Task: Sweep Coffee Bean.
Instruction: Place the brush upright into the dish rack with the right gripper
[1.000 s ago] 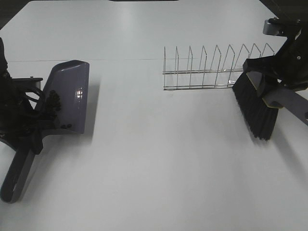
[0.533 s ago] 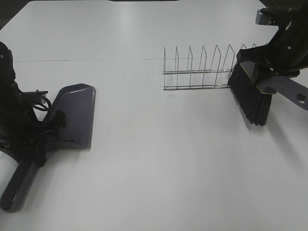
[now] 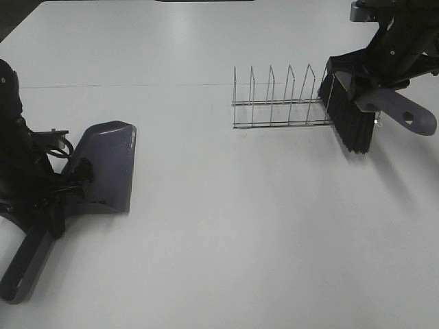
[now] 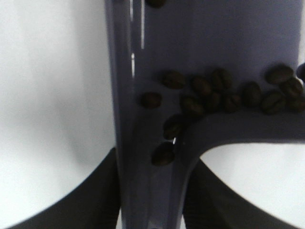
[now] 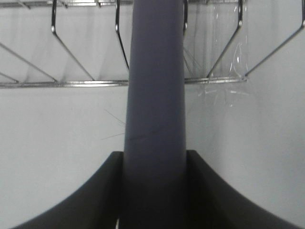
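Now the left gripper (image 3: 51, 205) clamps the dustpan (image 3: 106, 164) with the coffee beans (image 4: 224, 95) pooled at its back wall, while the right gripper (image 3: 384, 82) holds the brush (image 3: 350, 113) against the wire rack (image 3: 281, 99), leaving wide bare table (image 3: 240, 226) between them.

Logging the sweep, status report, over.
Left gripper shut on dustpan. Right gripper shut on brush. Coffee beans in the dustpan. Brush against wire rack.
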